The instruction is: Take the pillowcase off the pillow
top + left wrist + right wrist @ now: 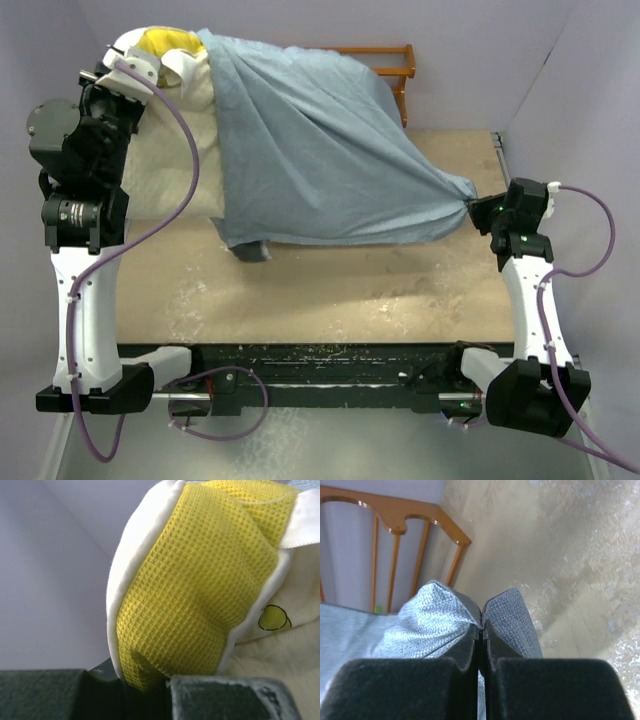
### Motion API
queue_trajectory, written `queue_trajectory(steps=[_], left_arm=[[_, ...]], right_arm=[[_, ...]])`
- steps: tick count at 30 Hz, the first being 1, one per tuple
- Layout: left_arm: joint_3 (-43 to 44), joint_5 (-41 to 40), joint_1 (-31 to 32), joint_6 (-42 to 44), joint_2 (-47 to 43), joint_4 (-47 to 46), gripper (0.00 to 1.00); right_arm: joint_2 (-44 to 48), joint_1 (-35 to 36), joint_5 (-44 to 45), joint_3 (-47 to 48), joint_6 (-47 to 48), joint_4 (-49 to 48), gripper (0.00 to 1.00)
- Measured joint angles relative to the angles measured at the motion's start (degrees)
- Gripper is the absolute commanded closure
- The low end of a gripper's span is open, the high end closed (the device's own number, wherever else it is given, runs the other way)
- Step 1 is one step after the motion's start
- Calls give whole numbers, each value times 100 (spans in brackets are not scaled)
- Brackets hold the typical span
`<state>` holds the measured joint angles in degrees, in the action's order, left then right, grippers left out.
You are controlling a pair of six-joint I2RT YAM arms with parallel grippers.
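Note:
The pillowcase [320, 150] is a blue-grey fabric stretched from the pillow at the back left to a pinched corner at the right. My right gripper [482, 211] is shut on that corner; the fabric [435, 620] bulges out on both sides of the closed jaws in the right wrist view. The pillow [180, 110] is cream quilted with yellow edging [200, 580] and a tag with a round mark [274, 617]. Its left end is bare, the rest is under the pillowcase. My left gripper [112, 65] is shut on the pillow's yellow edge, raised at the back left.
An orange wooden rack [392, 66] stands at the back behind the pillowcase, also in the right wrist view [405, 525]. Grey walls close in the back and sides. The tan table top [350, 290] lies in front of the fabric.

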<state>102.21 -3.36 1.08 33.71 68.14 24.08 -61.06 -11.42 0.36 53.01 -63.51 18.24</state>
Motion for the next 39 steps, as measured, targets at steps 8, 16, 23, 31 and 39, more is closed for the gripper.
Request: queue_trajectory(steps=[8,16,23,31,39], left_arm=[[-321,-660,28,1110,-2,-1362,100],[-1652,520,-1338,1429,-212,-409,100],[-1576,2173,-4433,282,48,-186,100],[-470,3832,-5462,-1659,256,293,100],[-46,2874,-5458,-3029,-61,-476,100]], right_arm=[[-90,-275,-37,195,-409,308,100],[-221,-503,-79,214,-839,671,100],[-267,-702,-107,-212,-1102,588,100],[-251,-839,341,-863,-1130,542,100],[-308,-966,702,-256,-1539,879,100]])
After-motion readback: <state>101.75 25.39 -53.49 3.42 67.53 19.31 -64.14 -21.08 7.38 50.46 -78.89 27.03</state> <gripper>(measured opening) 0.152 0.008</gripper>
